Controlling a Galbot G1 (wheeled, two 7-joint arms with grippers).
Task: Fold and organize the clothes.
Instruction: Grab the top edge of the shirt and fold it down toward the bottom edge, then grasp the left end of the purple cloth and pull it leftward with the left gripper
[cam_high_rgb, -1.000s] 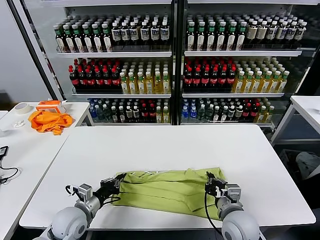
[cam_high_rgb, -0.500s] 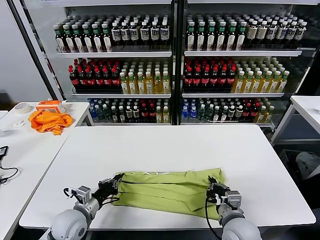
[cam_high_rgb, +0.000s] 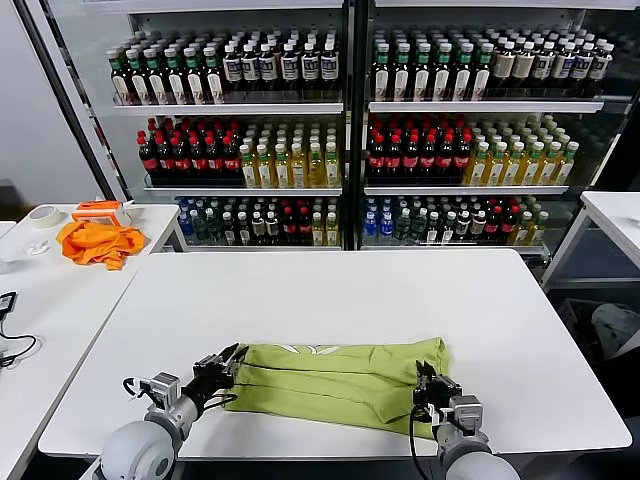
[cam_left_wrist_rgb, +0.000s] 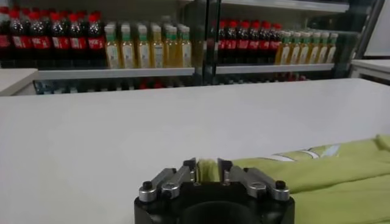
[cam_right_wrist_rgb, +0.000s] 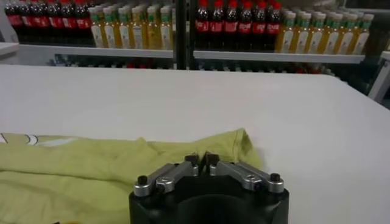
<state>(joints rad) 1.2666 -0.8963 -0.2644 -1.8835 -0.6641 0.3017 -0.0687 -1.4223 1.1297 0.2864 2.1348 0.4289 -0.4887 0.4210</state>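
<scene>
Hiding T-shirt (cam_high_rgb: 340, 380) near corners: left pincer (cam_high_rgb: 229, 361), right pincer (cam_high_rgb: 427, 382).

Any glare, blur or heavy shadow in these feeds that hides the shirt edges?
Head view: even light, T-shirt edges crisp on the white table, only soft shadow beneath. Left wrist view: bottles behind are soft, left gripper sharp against green cloth. Right wrist view: right gripper body blocks the near hem.
</scene>
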